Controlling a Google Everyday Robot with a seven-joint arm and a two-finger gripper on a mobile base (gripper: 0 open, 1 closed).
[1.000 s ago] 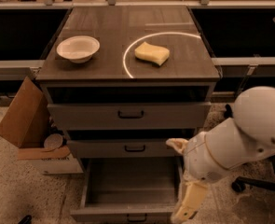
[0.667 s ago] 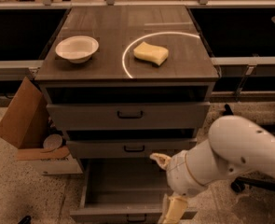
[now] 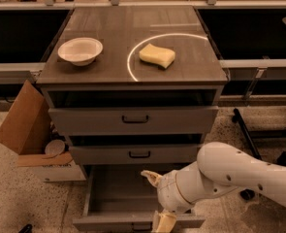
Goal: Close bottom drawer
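The bottom drawer [image 3: 111,222] is the lowest of three in the grey cabinet and stands pulled far out, its inside bare. Its slim front panel runs along the bottom edge of the view, with the black handle in view just left of the gripper's lower finger. My gripper [image 3: 158,200] hangs over the drawer's right front part, on the white arm coming in from the right. Its two yellowish fingers are spread apart and hold nothing: one fingertip [image 3: 150,176] points up-left over the drawer's inside, the other [image 3: 165,222] reaches down to the front panel.
The middle drawer [image 3: 137,154] and top drawer [image 3: 133,119] stand slightly out. On the cabinet top are a white bowl [image 3: 80,50] and a yellow sponge [image 3: 157,55]. A cardboard box [image 3: 23,125] leans at the left. A black chair base [image 3: 251,140] is at the right.
The arm and gripper have swung down and a little left, from beside the drawer's right edge to over its right front part. The drawer has not moved.
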